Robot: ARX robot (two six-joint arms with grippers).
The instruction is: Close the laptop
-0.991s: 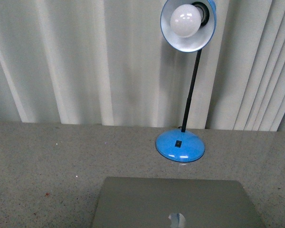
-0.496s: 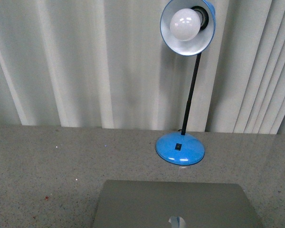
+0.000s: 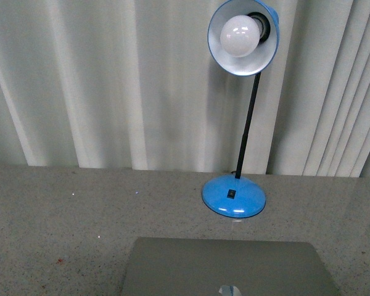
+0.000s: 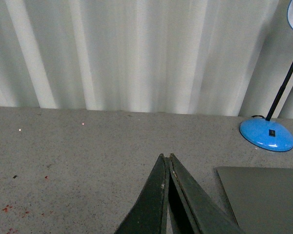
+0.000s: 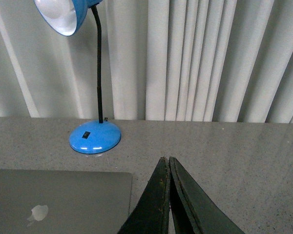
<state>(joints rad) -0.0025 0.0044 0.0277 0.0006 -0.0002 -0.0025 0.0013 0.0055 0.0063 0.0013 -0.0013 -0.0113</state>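
Note:
The grey laptop (image 3: 225,266) lies shut and flat on the grey speckled table, its lid up with the shiny apple logo at the front view's lower edge. It also shows in the left wrist view (image 4: 263,197) and in the right wrist view (image 5: 58,197). My left gripper (image 4: 166,157) is shut and empty, above the table beside one side edge of the laptop. My right gripper (image 5: 165,159) is shut and empty, above the table beside the opposite side edge. Neither gripper shows in the front view.
A blue desk lamp (image 3: 234,195) with a black neck and a white bulb (image 3: 239,34) stands just behind the laptop. Its base also shows in the left wrist view (image 4: 267,135) and the right wrist view (image 5: 95,137). White pleated curtains (image 3: 111,80) hang behind the table.
In the front view the scene has slid downward: the laptop's lid shows less and lower, and the lamp base sits a little lower. The laptop itself stays shut.

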